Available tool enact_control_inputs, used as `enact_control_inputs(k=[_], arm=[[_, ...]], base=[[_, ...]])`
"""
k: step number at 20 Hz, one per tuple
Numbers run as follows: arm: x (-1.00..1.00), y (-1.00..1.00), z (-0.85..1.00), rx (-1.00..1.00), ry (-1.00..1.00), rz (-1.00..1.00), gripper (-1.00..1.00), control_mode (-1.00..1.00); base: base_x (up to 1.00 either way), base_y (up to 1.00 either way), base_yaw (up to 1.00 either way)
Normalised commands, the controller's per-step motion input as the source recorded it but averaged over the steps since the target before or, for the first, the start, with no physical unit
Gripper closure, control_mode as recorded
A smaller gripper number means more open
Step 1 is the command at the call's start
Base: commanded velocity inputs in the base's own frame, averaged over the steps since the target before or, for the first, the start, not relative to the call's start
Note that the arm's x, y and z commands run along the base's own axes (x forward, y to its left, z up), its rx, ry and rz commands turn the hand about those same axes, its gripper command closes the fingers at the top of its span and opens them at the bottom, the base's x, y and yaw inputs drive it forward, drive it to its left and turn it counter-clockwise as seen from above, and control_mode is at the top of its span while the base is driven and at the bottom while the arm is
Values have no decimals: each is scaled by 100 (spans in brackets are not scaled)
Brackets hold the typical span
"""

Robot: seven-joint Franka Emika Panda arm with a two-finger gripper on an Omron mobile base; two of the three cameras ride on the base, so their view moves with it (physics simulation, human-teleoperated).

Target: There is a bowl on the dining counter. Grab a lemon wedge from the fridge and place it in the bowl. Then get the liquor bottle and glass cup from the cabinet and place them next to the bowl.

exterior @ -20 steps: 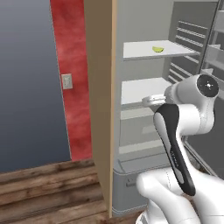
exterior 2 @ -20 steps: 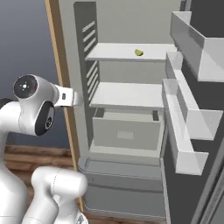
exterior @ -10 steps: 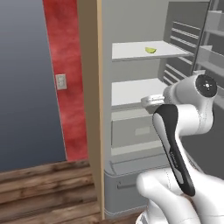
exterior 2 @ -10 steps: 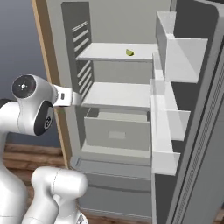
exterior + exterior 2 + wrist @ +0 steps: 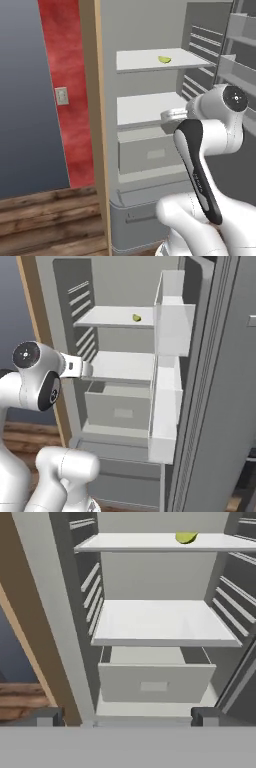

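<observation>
1. Lemon wedge (image 5: 164, 59) (image 5: 136, 318) (image 5: 185, 537): yellow-green, lies on the upper white shelf (image 5: 160, 543) of the fridge (image 5: 150, 30), toward that shelf's right side in the hand view. It sits above the pincer and further in, well apart from it, untouched.
2. Pincer (image 5: 127, 716): released, jaws spread wide, nothing between them. The two dark fingertips (image 5: 42, 716) rise near the bottom corners of the hand view, aimed into the fridge interior.
3. Straight ahead of the pincer: middle white shelf (image 5: 162, 623), bare. Just below it is a grey drawer (image 5: 156, 682) with a small rectangular recess on its front.
4. Fridge door (image 5: 220, 386) stands open to the right of the pincer; white door bins (image 5: 167, 401) are stacked on its inner face, partly screening the shelves in the right base view.
5. Inner side walls of the fridge are grey with ribbed shelf rails (image 5: 92, 587) on both sides.
6. Left of the pincer: tan wood panel (image 5: 95, 115) runs vertically along the fridge's side.
7. Further left: red wall strip (image 5: 62, 60) with a pale switch plate (image 5: 61, 96), then a dark blue-grey wall (image 5: 25, 100).
8. Floor: dark wood planks (image 5: 50, 220), seen below the walls in the left base view and low left in the hand view.
</observation>
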Motion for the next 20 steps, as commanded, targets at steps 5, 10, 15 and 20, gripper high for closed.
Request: enact_control_inputs(k=[5,10,15,20], arm=[[0,0,0,0,0,0,-100,100],[0,0,0,0,0,0,-100,100],[0,0,0,0,0,0,-100,100],[0,0,0,0,0,0,-100,100]], base=[[67,-42,4],[90,-29,5],[92,-15,4],[62,-2,4]])
